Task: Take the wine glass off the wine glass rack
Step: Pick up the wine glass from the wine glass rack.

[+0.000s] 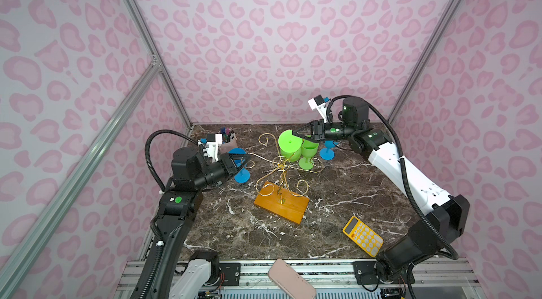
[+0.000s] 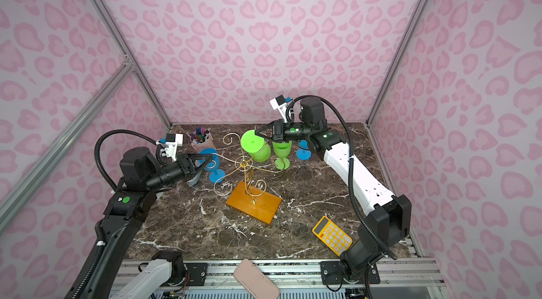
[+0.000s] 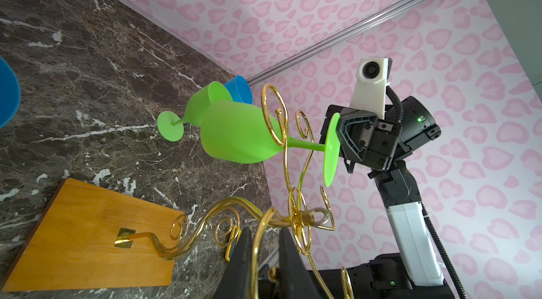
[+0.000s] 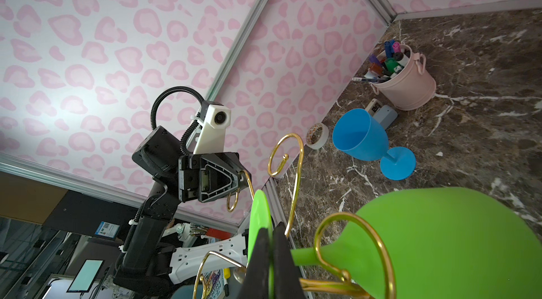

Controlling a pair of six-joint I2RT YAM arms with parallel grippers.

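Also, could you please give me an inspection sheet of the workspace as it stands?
Surface: dark marble table, no spills seen.
Job's things: gold rack on wooden base; green glass hangs bowl-down from the right gripper.
Clutter: calculator, pen bucket, tape roll, two blue glasses, second green glass.
Grippers: left gripper shut on a rack arm; right gripper shut on the hanging glass's foot.
Cables: black hoses loop off both arms, unsnagged.
Surroundings: pink patterned walls, metal frame.
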